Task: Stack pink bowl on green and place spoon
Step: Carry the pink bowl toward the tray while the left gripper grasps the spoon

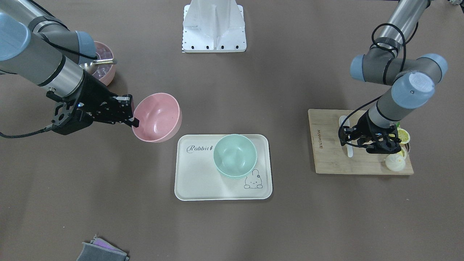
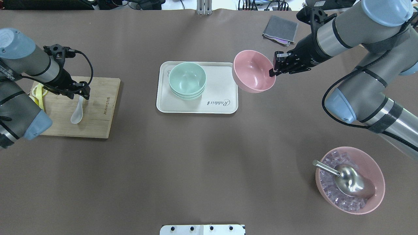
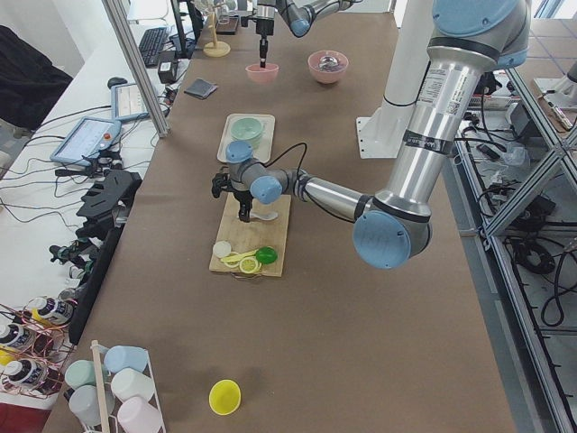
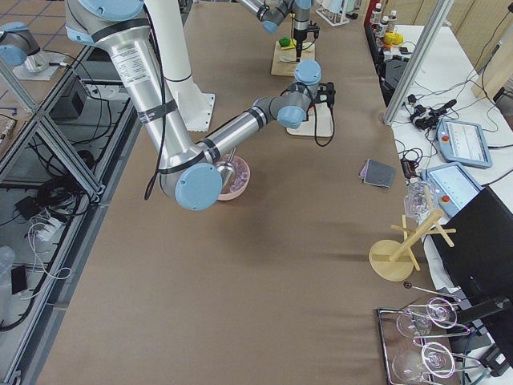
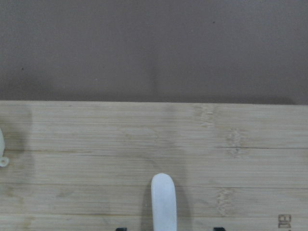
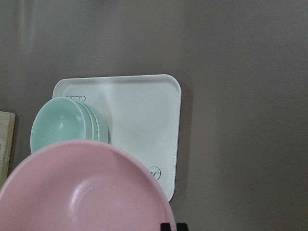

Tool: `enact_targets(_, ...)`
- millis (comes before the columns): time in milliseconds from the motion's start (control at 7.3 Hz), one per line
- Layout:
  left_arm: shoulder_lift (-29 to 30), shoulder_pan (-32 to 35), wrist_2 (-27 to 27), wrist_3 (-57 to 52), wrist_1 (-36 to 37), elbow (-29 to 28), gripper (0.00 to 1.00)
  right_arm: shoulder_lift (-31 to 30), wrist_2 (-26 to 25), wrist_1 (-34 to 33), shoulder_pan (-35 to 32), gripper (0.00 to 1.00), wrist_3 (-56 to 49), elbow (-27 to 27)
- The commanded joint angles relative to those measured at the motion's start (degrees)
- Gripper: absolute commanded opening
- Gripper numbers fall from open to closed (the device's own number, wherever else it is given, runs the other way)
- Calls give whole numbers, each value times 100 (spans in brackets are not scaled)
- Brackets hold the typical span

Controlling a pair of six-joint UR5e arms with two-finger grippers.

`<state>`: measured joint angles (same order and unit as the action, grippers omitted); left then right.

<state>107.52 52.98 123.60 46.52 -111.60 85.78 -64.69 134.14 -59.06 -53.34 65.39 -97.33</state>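
My right gripper [image 1: 132,119] is shut on the rim of the pink bowl [image 1: 156,116], which hangs tilted above the table beside the white tray [image 1: 195,181]. A stack of green bowls [image 1: 235,154] stands on that tray. In the overhead view the pink bowl [image 2: 253,70] is just right of the tray [image 2: 222,104] and the green bowls [image 2: 187,78]. A white spoon [image 2: 77,114] lies on the wooden cutting board [image 2: 98,107]. My left gripper [image 2: 79,95] is open, low over the spoon's handle [image 5: 163,202], with a finger on each side.
A pink bowl of ice cubes with a metal scoop [image 2: 349,179] stands at the near right. A grey cloth [image 2: 281,29] lies at the far side. Lemon slices [image 1: 402,136] and a white ball [image 1: 395,162] sit on the board's outer end. A white mount [image 1: 214,29] is by the robot's base.
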Motion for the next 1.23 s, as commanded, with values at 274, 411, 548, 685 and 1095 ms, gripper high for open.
enact_targets(274, -21, -51, -11, 24, 6, 9, 53, 0, -2, 9, -1, 0, -9, 39)
enact_targets(411, -21, -69, -11, 15, 6, 18, 52, 0, -2, 17, -1, 0, -9, 39)
enact_targets(548, -21, -86, -11, 24, 6, 18, 51, 0, -2, 17, -1, 0, -9, 39)
enact_targets(685, -21, -86, -11, 102, 6, 27, 45, 0, -2, 17, -9, 0, -9, 39)
enact_targets(1095, -21, -113, -29, 112, -2, 36, 8, 70, -2, 18, -9, 0, 43, 39)
